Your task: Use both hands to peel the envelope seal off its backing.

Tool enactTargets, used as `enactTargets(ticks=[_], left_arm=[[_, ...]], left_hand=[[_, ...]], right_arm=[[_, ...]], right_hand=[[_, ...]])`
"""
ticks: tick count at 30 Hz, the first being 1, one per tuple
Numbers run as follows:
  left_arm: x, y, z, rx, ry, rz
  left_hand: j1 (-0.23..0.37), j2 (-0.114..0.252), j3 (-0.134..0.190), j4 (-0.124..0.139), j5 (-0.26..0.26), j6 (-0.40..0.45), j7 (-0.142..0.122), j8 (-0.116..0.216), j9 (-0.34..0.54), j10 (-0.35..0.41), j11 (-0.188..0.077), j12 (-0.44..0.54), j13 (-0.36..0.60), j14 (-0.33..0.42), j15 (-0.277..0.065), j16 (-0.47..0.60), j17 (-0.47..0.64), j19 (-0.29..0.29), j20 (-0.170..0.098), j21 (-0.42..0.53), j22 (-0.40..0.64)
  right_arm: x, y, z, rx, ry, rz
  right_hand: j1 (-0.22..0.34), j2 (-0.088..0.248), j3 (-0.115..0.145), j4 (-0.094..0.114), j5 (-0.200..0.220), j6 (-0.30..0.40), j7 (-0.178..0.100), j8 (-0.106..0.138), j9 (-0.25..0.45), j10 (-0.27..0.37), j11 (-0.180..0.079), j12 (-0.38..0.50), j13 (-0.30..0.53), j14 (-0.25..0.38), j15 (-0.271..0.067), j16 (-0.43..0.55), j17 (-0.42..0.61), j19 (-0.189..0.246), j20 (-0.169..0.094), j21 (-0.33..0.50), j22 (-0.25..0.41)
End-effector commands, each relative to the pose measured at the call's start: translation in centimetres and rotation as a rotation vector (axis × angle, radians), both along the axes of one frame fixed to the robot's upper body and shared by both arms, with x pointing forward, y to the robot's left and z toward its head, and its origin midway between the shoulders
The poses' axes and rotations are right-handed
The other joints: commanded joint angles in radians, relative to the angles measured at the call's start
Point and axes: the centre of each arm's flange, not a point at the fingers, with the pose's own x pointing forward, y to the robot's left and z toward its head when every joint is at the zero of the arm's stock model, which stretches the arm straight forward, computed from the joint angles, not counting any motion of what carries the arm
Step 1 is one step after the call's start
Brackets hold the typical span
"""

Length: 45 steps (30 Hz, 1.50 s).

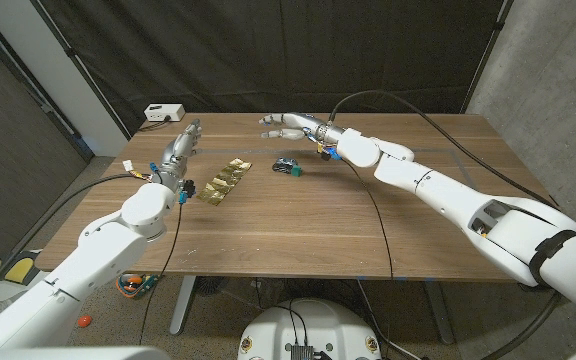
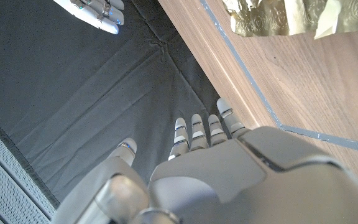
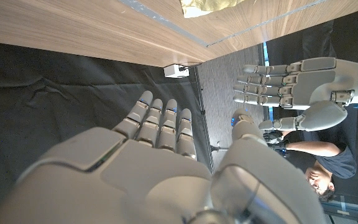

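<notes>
Both arms are clad in glossy white rounded shells, with wider housings noted at the elbows. A black band is seen on the right arm [image 1: 528,235] near the shoulder, and an open panel with orange and dark parts is visible in its forearm shell. Black cables are routed along each arm; one loops above the right wrist. Blue, yellow and black connectors are clustered at both wrists. The left hand [image 1: 180,145] and right hand [image 1: 290,126] are finished in silver-grey metal, with segmented fingers and pale rounded tips. A smooth grey plate with recessed seams covers the palm of each hand in the wrist views.
</notes>
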Motion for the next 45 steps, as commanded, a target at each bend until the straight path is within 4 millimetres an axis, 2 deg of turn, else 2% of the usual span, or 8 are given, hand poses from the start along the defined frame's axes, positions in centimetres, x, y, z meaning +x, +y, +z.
enactTargets(ticks=[1,19,32,41,45], left_arm=[[-0.2,0.0,-0.2,-0.003,-0.015,0.016],[-0.3,0.3,-0.6,-0.021,-0.051,-0.006],[0.1,0.3,-0.6,-0.017,-0.087,-0.037],[0.6,0.5,-0.7,-0.016,-0.087,-0.051],[0.7,0.6,-0.6,-0.013,-0.09,-0.056]], left_hand=[[-0.005,-0.001,0.002,0.005,-0.003,0.005,0.001,-0.003,0.002,0.005,0.007,-0.002,0.003,0.01,0.004,0.011,0.002,-0.175,0.006,-0.004,0.003],[-0.007,0.0,0.001,0.007,-0.002,0.009,0.003,-0.007,0.002,0.007,0.008,-0.004,0.004,0.01,0.0,0.01,0.004,-0.174,0.008,-0.007,0.003],[-0.007,-0.001,0.0,0.007,-0.001,0.016,0.005,-0.008,0.002,0.006,0.006,-0.006,0.005,0.004,-0.003,0.006,0.005,-0.177,0.014,-0.011,0.003],[-0.007,-0.002,-0.001,0.007,-0.001,0.024,0.005,-0.007,0.002,0.011,0.004,-0.005,0.006,0.001,-0.007,0.004,0.005,-0.176,0.015,-0.013,0.002],[-0.007,-0.002,-0.002,0.007,-0.001,0.027,0.005,-0.007,0.002,0.012,0.003,-0.005,0.006,0.001,-0.007,0.003,0.006,-0.176,0.015,-0.013,0.002]], right_arm=[[0.5,1.9,-0.3,-0.043,-0.011,-0.017],[2.2,5.4,-2.0,-0.147,0.003,-0.059],[3.7,7.1,-2.6,-0.199,0.011,-0.103],[4.6,8.0,-2.8,-0.219,-0.004,-0.131],[5.0,8.5,-3.1,-0.23,-0.013,-0.154]], right_hand=[[0.013,-0.005,0.005,0.0,0.004,0.002,-0.003,-0.001,0.006,-0.003,-0.008,-0.006,0.003,0.001,-0.009,-0.003,0.003,0.002,0.004,0.001,0.003],[0.023,-0.007,0.001,-0.001,0.005,-0.004,-0.002,-0.008,0.007,-0.007,-0.012,-0.011,0.003,0.001,-0.011,-0.004,0.002,0.006,0.005,0.001,0.003],[0.026,-0.007,-0.002,0.0,0.005,-0.004,-0.001,-0.009,0.007,-0.006,-0.01,-0.013,0.003,0.006,-0.015,-0.003,0.003,0.012,0.003,0.003,0.003],[0.028,-0.01,-0.007,0.002,0.006,-0.001,-0.001,-0.01,0.007,0.008,-0.009,-0.009,0.004,0.015,-0.025,0.0,0.003,0.014,0.003,0.002,0.003],[0.028,-0.011,-0.013,0.005,0.007,0.004,0.001,-0.009,0.007,0.031,-0.015,-0.003,0.004,0.039,-0.037,0.008,0.005,0.019,-0.001,0.003,0.004]])
